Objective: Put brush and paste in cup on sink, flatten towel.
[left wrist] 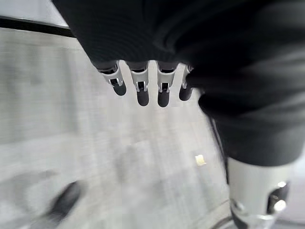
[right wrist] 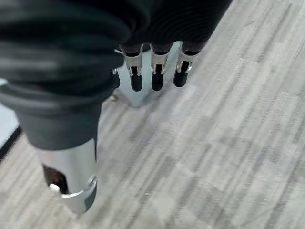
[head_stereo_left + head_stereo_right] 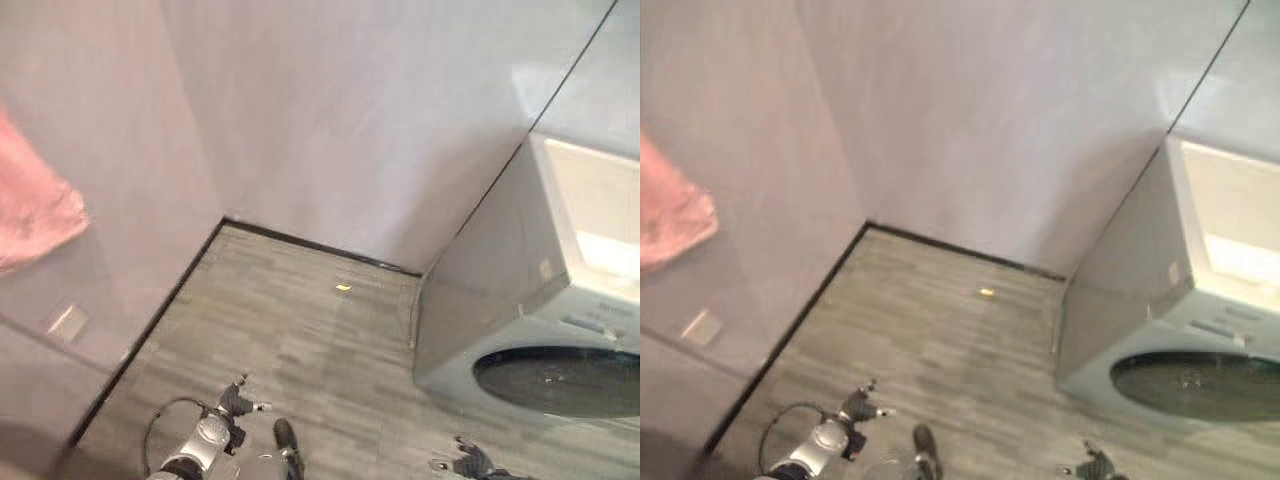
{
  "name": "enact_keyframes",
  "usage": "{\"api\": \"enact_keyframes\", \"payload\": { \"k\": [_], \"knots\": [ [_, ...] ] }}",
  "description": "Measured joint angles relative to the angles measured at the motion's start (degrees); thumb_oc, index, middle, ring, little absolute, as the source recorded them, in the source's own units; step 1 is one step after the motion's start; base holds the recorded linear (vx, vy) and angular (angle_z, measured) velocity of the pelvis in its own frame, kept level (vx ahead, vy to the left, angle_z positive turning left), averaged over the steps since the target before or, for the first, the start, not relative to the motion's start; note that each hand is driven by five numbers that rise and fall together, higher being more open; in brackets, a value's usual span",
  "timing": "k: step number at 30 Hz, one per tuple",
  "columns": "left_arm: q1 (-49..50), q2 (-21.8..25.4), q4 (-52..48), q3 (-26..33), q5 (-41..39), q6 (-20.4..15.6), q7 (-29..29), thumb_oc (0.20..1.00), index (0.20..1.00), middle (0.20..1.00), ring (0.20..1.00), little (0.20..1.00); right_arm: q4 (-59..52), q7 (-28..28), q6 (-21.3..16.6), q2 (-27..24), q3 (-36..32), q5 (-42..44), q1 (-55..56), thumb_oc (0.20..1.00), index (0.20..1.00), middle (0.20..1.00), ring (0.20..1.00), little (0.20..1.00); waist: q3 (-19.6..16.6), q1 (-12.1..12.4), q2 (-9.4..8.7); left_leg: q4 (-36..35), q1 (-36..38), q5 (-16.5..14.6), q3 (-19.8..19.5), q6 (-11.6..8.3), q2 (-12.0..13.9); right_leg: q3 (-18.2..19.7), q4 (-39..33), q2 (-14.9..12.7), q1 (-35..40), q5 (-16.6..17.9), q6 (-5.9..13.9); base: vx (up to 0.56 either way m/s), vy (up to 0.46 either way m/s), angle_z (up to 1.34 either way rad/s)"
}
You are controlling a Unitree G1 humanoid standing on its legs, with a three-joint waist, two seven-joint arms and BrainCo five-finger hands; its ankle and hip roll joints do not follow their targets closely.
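Here, your washing machine (image 3: 560,330) fills the floor's right edge, while the pink towel (image 3: 35,215) hangs on the left wall, nearer your left hand (image 1: 143,81). Left and right hand (image 2: 152,71) dangle relaxed, holding nothing.

grey plank floor (image 3: 300,340) bears a washing machine (image 3: 540,330) and small yellow scrap (image 3: 343,288).

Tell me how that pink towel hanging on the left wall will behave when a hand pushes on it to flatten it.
The pink towel hangs bunched in soft folds, so it is probably floppy and will give rather than resist. It looks like light cloth, likely to shift along with the hand. Its fuzzy surface suggests that it is not slippery.
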Motion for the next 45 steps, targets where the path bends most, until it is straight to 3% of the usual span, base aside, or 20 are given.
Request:
{"api": "enact_keyframes", "payload": {
  "k": [1, 3, 5, 7, 8, 9, 10, 11, 12, 13, 16, 17, 18, 25, 32, 33, 34, 35, 39, 45],
  "knots": [
    [-1.2, -0.5, -1.2, -0.4, 0.0, 0.0, -0.2, 1.0, 1.0, 1.0, 1.0, 1.0, -0.3, 0.1, 0.3, -0.1, -0.2, 0.0, 0.0, 1.0, 1.0, 1.0, 1.0, 1.0, 0.5, -0.8, 0.56, 0.4, 1.8, -2.3, -2.4, -0.02, -0.8, -0.2, 4.9, -3.0, -4.4, -0.3, 0.52, 0.43, 0.157, 0.67],
    [-3.1, -1.4, -1.8, -1.5, 0.5, -0.1, -0.5, 1.0, 1.0, 1.0, 1.0, 1.0, -0.6, 0.3, 0.4, 0.2, -0.3, -0.1, 0.0, 1.0, 1.0, 1.0, 1.0, 1.0, 2.6, -2.0, 3.43, 0.1, 5.0, -2.7, -6.3, -1.68, 0.7, 2.1, 5.7, -1.3, -9.0, -1.8, -0.76, 0.47, 0.072, 1.05],
    [-3.7, -2.1, -1.7, -1.2, 0.7, -0.5, -0.8, 1.0, 1.0, 1.0, 1.0, 1.0, -1.2, 1.3, 0.0, 0.3, -0.2, 0.0, -0.3, 1.0, 1.0, 1.0, 1.0, 1.0, 3.7, -2.1, 5.41, -1.0, 8.0, -4.2, -9.4, -1.08, 1.4, 3.7, -0.9, -1.1, -16.4, -2.2, -0.55, 0.49, -0.035, 0.92],
    [-3.4, -3.2, -0.2, 0.0, 0.7, -0.3, -0.8, 1.0, 1.0, 1.0, 1.0, 1.0, -1.7, 1.4, -0.2, 0.6, 0.4, 0.0, -0.8, 1.0, 1.0, 1.0, 1.0, 1.0, 4.2, -3.5, 5.78, 0.2, 9.0, -6.3, -15.1, -3.3, 1.6, 5.2, -20.4, -2.5, -19.1, 0.6, -1.85, 0.46, -0.091, 1.22],
    [-3.5, -3.1, 0.3, 0.0, 0.7, -0.5, -0.7, 1.0, 1.0, 1.0, 1.0, 1.0, -1.7, 1.5, -0.4, 0.6, 0.7, 0.1, -0.6, 1.0, 1.0, 1.0, 1.0, 1.0, 4.3, -3.5, 5.73, 0.4, 9.2, -8.0, -18.0, -2.94, 1.8, 8.5, -24.5, -1.9, -20.4, 2.1, -1.38, 0.48, -0.121, 2.23],
    [-4.0, -3.4, 3.0, -0.4, 0.8, -0.7, -0.8, 1.0, 1.0, 1.0, 1.0, 1.0, -1.0, 1.7, -0.2, 0.9, 1.7, 0.1, 0.1, 1.0, 1.0, 1.0, 1.0, 1.0, 4.4, -5.4, 4.91, 3.0, 9.1, -9.4, -23.1, -5.69, 2.4, 20.7, -33.9, -0.7, -19.2, 6.5, 1.2, 0.31, -0.098, 1.87],
    [-3.5, -3.0, 4.1, -0.7, 0.9, -0.9, -0.7, 1.0, 1.0, 1.0, 1.0, 1.0, -0.7, 2.1, -0.1, 1.2, 2.0, 0.1, 0.3, 1.0, 1.0, 1.0, 1.0, 1.0, 4.7, -5.3, 3.6, 3.7, 9.8, -10.7, -25.7, -7.31, 2.4, 24.9, -36.2, -0.9, -18.3, 8.4, 1.97, 0.22, -0.123, 2.24],
    [-2.9, -1.6, 5.2, -1.1, 1.3, -0.6, -0.8, 1.0, 1.0, 1.0, 1.0, 1.0, -0.8, 2.2, 0.0, 2.2, 2.0, 0.1, 2.0, 1.0, 1.0, 1.0, 1.0, 1.0, 4.2, -5.7, 0.34, 6.0, 10.6, -12.4, -26.8, -10.68, 1.1, 24.3, -36.0, -3.1, -17.0, 7.7, 2.48, 0.14, -0.107, 1.71],
    [-0.8, -1.4, 5.4, -1.5, 1.8, -0.3, -0.6, 1.0, 1.0, 1.0, 1.0, 1.0, 0.3, 2.4, 0.0, 2.6, 1.9, 0.1, 2.2, 1.0, 1.0, 1.0, 1.0, 1.0, 3.2, -4.1, -1.51, 9.6, 10.7, -14.8, -25.1, -13.86, 2.5, 20.0, -32.0, -4.0, -17.0, 16.5, -0.35, 0.21, -0.153, 1.47],
    [-0.2, -2.0, 5.5, -1.7, 1.9, -0.3, -0.5, 1.0, 1.0, 1.0, 1.0, 1.0, 0.6, 2.3, 0.0, 2.5, 2.1, 0.1, 2.0, 1.0, 1.0, 1.0, 1.0, 1.0, 2.8, -4.1, -1.15, 12.1, 9.5, -15.7, -24.4, -14.69, 3.8, 18.5, -31.2, -3.2, -17.0, 15.2, -1.49, 0.19, -0.129, 1.05],
    [1.0, -3.6, 5.3, -2.2, 1.8, -0.5, -0.5, 1.0, 1.0, 1.0, 1.0, 1.0, 1.9, 2.4, -0.7, 0.4, 1.9, 0.1, -1.4, 1.0, 1.0, 1.0, 1.0, 1.0, 1.3, -2.4, 1.15, 16.4, 3.6, -17.0, -23.4, -13.83, 1.9, 15.4, -36.5, -1.0, -14.8, 15.4, -2.15, 0.1, -0.107, 0.56],
    [1.2, -3.5, 5.4, -2.2, 1.8, -0.5, -0.5, 1.0, 1.0, 1.0, 1.0, 1.0, 2.3, 2.3, -0.6, 0.2, 1.8, 0.1, -2.6, 1.0, 1.0, 1.0, 1.0, 1.0, 1.1, -2.4, 1.68, 14.4, 3.0, -16.1, -23.5, -14.05, 0.7, 13.7, -38.2, -0.3, -13.5, 16.7, -3.88, 0.14, -0.14, 0.51],
    [1.2, -2.6, 5.3, -2.2, 1.7, -0.6, -0.4, 1.0, 1.0, 1.0, 1.0, 1.0, 2.7, 2.2, -0.5, 0.7, 2.0, 0.1, -3.1, 1.0, 1.0, 1.0, 1.0, 1.0, 0.5, -2.0, 0.7, 11.8, 3.6, -14.6, -23.7, -12.33, 0.6, 12.4, -39.8, 0.5, -13.2, 17.5, -5.43, 0.11, -0.097, 0.47],
    [1.6, -2.1, 5.2, -1.5, 1.6, -1.0, -0.4, 1.0, 1.0, 1.0, 1.0, 1.0, 2.2, 2.3, -1.3, 0.5, 2.5, 0.1, -4.6, 1.0, 1.0, 1.0, 1.0, 1.0, 0.8, -1.4, 1.02, 3.5, 4.7, -10.9, -27.5, -14.32, 3.7, 6.8, -45.2, 1.5, -11.4, 19.3, -8.55, 0.03, -0.066, 0.32],
    [0.9, -2.5, 4.3, 1.8, -0.6, -1.6, 0.4, 1.0, 1.0, 1.0, 1.0, 1.0, 0.5, 2.4, -2.0, 0.6, 2.8, 0.4, -5.3, 1.0, 1.0, 1.0, 1.0, 1.0, 2.8, -0.9, 2.93, 2.2, 2.8, -8.3, -30.5, -16.12, 3.7, -0.4, -47.9, -1.0, -9.0, 19.8, -9.11, -0.02, 0.062, 0.55],
    [-0.2, -2.7, 4.3, 1.8, -0.6, -1.4, 0.4, 1.0, 1.0, 1.0, 1.0, 1.0, 0.1, 2.4, -2.1, 0.6, 2.6, 0.8, -4.8, 1.0, 1.0, 1.0, 1.0, 1.0, 3.5, -3.0, 2.74, 3.5, 1.0, -10.1, -24.1, -17.39, 4.3, -3.3, -48.7, -2.8, -8.3, 20.3, -9.71, -0.01, 0.158, 1.7],
    [-1.2, -3.0, 2.8, 1.9, -1.2, -1.7, 0.6, 1.0, 1.0, 1.0, 1.0, 1.0, -0.2, 2.3, -2.1, 0.6, 1.8, 1.9, -4.9, 1.0, 1.0, 1.0, 1.0, 1.0, 4.2, -4.3, 2.53, 4.4, -1.2, -9.5, -13.7, -16.09, 4.9, -6.1, -47.0, -5.2, -9.6, 18.2, -8.92, 0.03, 0.138, 1.41],
    [-1.0, -3.0, 1.4, 2.1, -2.2, -1.8, 0.8, 1.0, 1.0, 1.0, 1.0, 1.0, -0.2, 2.3, -2.1, 0.5, 1.8, 2.5, -5.3, 1.0, 1.0, 1.0, 1.0, 1.0, 4.3, -3.8, 3.11, 4.6, -0.9, -9.4, -10.8, -15.88, 5.9, -6.3, -46.6, -5.2, -9.8, 18.1, -8.66, 0.06, 0.13, 0.93],
    [2.8, -1.9, -2.2, 2.6, -3.1, -1.9, 0.8, 1.0, 1.0, 1.0, 1.0, 1.0, -2.2, 2.3, -2.3, 0.6, 1.7, 2.9, -6.6, 1.0, 1.0, 1.0, 1.0, 1.0, 4.5, -2.3, 4.29, 3.4, 0.1, -6.8, -12.5, -14.74, 5.1, -6.3, -43.7, -6.5, -9.4, 16.3, -5.32, 0.09, 0.153, 0.12],
    [9.7, 2.9, -10.3, 4.3, -2.5, -2.0, 0.2, 1.0, 1.0, 1.0, 1.0, 1.0, -5.4, 2.4, -1.9, 0.6, 1.4, 3.0, -6.9, 1.0, 1.0, 1.0, 1.0, 1.0, 3.4, 0.0, 4.26, 1.8, 3.9, -5.3, -15.8, -11.64, 1.8, -7.8, -39.6, -10.2, -6.4, 15.2, -3.68, 0.07, 0.202, 0.35]
  ]
}}
